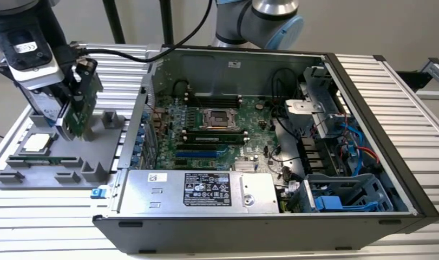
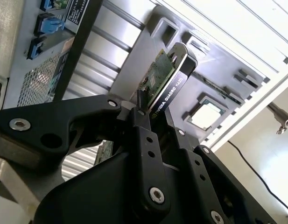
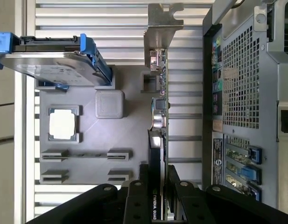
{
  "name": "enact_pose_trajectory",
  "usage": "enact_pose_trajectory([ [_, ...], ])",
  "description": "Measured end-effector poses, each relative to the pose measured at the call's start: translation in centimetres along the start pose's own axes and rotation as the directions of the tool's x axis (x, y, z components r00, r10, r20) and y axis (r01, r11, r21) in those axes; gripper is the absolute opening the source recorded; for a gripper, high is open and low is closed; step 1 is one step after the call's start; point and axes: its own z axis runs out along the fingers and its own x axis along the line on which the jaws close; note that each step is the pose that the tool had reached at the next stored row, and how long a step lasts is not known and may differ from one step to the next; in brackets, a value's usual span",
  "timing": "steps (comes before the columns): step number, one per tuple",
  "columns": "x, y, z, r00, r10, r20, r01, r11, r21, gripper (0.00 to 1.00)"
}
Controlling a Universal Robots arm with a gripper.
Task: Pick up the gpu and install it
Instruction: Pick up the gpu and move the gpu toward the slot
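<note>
The jaws are clamped narrow on the gpu [image 2: 168, 77], pinching it across the green board and the black cooler. The card hangs upright on edge over the grey tray [image 1: 39, 174] on the bench [image 1: 46, 216], beside the open case [image 1: 241, 233], on the exterior view's left. Whether it is clear of its slot I cannot tell. A good lift goes straight up with the card vertical and the grip firm, so the bracket [image 3: 161, 21] does not snag.

The gpu [image 1: 78, 111] hangs over the tray [image 1: 42, 176], apparently clear, beside the computer case [image 1: 241, 230].
</note>
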Motion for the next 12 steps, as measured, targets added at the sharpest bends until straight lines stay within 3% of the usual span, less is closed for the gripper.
enact_pose_trajectory([
  [12, -0.01, 0.07, -1.03, 1.0, 0.0, 0.0, 0.0, 1.0, 0.0, 0.0],
])
